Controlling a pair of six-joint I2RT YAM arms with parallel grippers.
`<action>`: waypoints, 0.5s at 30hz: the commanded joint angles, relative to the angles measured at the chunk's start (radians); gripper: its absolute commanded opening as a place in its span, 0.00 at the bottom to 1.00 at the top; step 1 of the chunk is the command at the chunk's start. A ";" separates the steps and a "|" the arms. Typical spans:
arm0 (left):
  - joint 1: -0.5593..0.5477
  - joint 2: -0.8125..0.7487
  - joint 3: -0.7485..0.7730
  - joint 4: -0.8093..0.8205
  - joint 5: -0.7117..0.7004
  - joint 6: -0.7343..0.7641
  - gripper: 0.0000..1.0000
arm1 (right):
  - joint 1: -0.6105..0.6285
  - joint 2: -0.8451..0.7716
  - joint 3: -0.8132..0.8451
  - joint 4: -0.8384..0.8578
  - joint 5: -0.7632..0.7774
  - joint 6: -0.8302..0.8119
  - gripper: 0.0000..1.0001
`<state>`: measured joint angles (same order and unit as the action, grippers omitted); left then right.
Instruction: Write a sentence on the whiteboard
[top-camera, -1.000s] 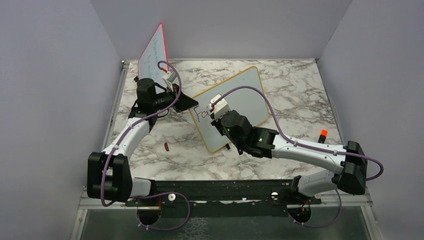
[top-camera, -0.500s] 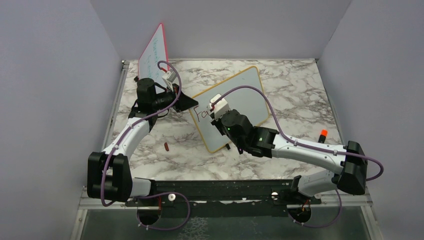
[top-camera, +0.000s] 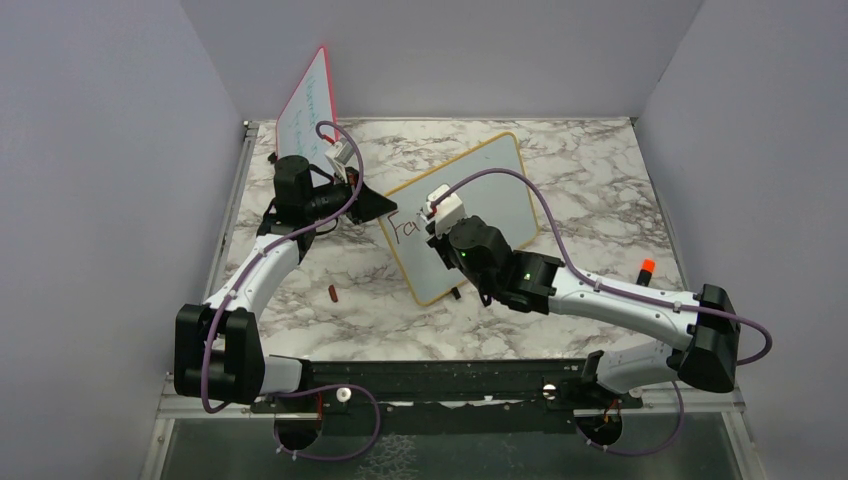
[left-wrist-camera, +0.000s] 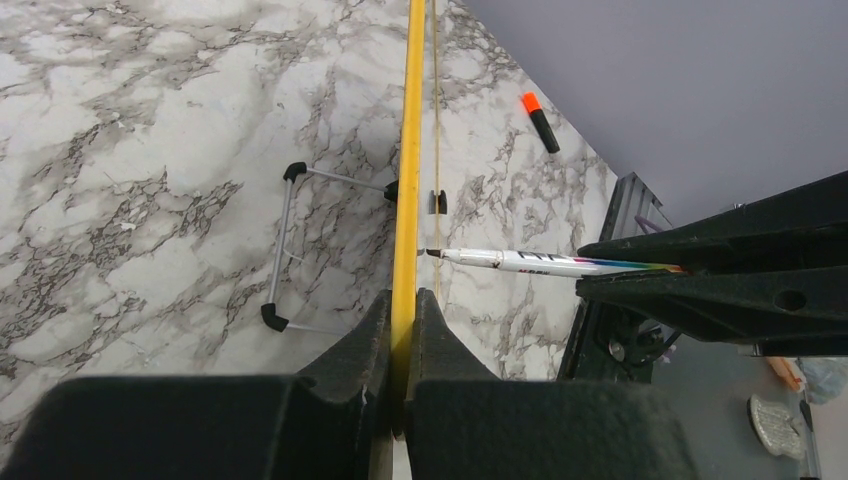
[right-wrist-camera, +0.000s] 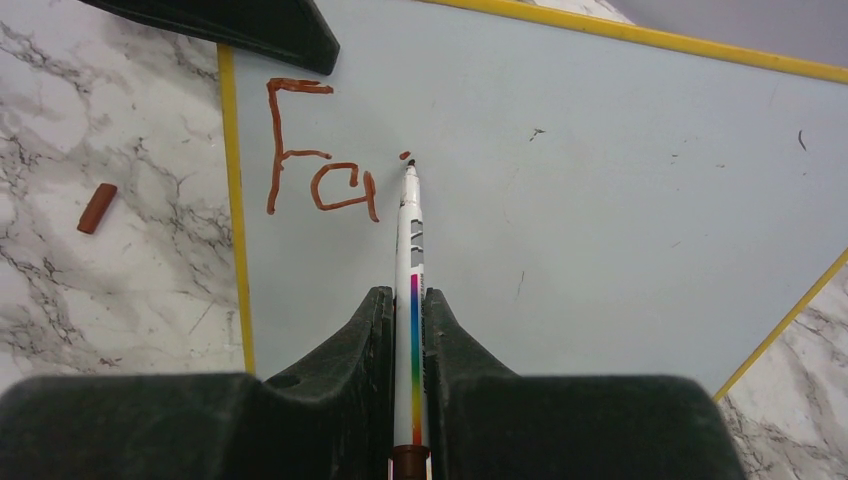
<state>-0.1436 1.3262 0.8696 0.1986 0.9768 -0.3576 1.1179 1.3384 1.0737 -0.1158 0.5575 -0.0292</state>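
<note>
The whiteboard with a yellow frame stands tilted mid-table. My left gripper is shut on its left edge; in the left wrist view its jaws pinch the yellow frame. My right gripper is shut on a white marker with a rainbow stripe. The marker tip touches the board just right of the dark red letters "Fa", beside a small red dot. Of the sentence, only these letters show. The marker also shows in the left wrist view.
A red-framed board with faint writing leans at the back left. A dark red marker cap lies on the marble left of the whiteboard. An orange-capped marker lies at the right. The whiteboard's wire stand rests behind it.
My right gripper has shifted slightly right along the board with the marker. The tip now sits past the "a", where a small dot shows. The left arm has not moved.
</note>
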 joint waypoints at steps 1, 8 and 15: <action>-0.027 0.023 -0.006 -0.076 0.011 0.051 0.00 | 0.000 -0.014 -0.011 -0.016 -0.045 0.026 0.01; -0.027 0.022 -0.006 -0.076 0.012 0.049 0.00 | -0.001 -0.003 -0.012 -0.016 -0.030 0.026 0.01; -0.027 0.025 -0.006 -0.076 0.014 0.049 0.00 | -0.001 0.011 -0.015 -0.015 -0.010 0.026 0.01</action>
<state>-0.1440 1.3262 0.8696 0.1974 0.9768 -0.3573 1.1179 1.3388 1.0729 -0.1219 0.5365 -0.0154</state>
